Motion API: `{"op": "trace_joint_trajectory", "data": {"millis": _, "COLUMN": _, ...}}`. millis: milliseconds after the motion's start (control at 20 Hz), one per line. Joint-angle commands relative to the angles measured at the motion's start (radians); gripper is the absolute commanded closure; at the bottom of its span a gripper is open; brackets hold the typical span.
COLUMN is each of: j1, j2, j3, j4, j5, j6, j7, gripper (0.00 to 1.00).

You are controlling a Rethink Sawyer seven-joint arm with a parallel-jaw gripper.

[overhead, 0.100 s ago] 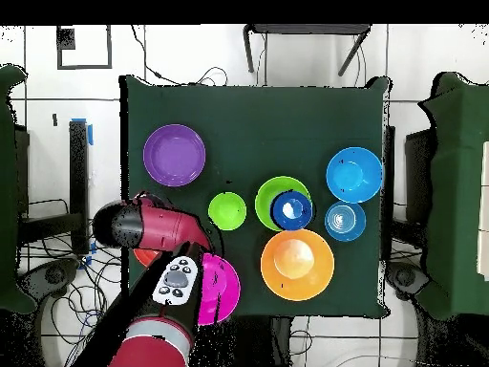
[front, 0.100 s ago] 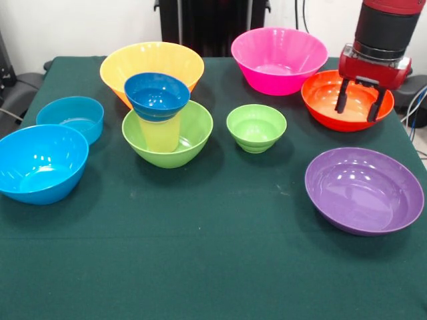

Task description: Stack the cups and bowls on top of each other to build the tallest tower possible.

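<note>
the tower (front, 0.100 s ago: 160,117) is standing left of centre on the bench (front, 0.100 s ago: 220,220): a lime-green bowl (front, 0.100 s ago: 190,137) at the bottom, the pale yellow tumbler (front, 0.100 s ago: 159,135) sitting upright inside it, and a dark blue bowl (front, 0.100 s ago: 157,95) resting on the tumbler's mouth. just behind it the big orange-yellow bowl (front, 0.100 s ago: 152,63) is waiting, and the small green bowl (front, 0.100 s ago: 256,127) is sitting just to its right. two light-blue bowls, a large one (front, 0.100 s ago: 41,162) and a low one (front, 0.100 s ago: 71,117), are lying off to the left, the pink bowl (front, 0.100 s ago: 279,59) at the back, the purple bowl (front, 0.100 s ago: 363,189) near the front right.

i am hovering the tool (front, 0.100 s ago: 359,105) over the red-orange bowl (front, 0.100 s ago: 327,100) at the right side, its fingers (front, 0.100 s ago: 342,97) hanging parted almost to their full width, holding nothing. from the front view i judge the tips to be just above or inside the bowl's hollow; contact i cannot confirm.

the tower is lying well apart from the tool, straight across to the left with the small green bowl between, so any carry is crossing over that bowl.
</note>
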Motion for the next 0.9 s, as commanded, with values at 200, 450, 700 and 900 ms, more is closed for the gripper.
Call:
{"op": "trace_joint_trajectory", "data": {"millis": 200, "j1": -0.110, "j2": -0.033, "j3": 0.012, "j4": -0.196, "j5": -0.149, "j6": 0.247, "j7": -0.064, "gripper": 0.00}}
{"op": "trace_joint_trajectory", "data": {"millis": 450, "j1": -0.183, "j2": -0.016, "j3": 0.066, "j4": -0.208, "j5": -0.204, "j6": 0.189, "j7": -0.118, "gripper": 0.00}}
{"op": "trace_joint_trajectory", "data": {"millis": 700, "j1": -0.273, "j2": -0.009, "j3": 0.113, "j4": -0.257, "j5": -0.273, "j6": 0.211, "j7": -0.196, "gripper": 0.00}}
{"op": "trace_joint_trajectory", "data": {"millis": 900, "j1": -0.333, "j2": -0.006, "j3": 0.138, "j4": -0.325, "j5": -0.321, "j6": 0.272, "j7": -0.233, "gripper": 0.00}}
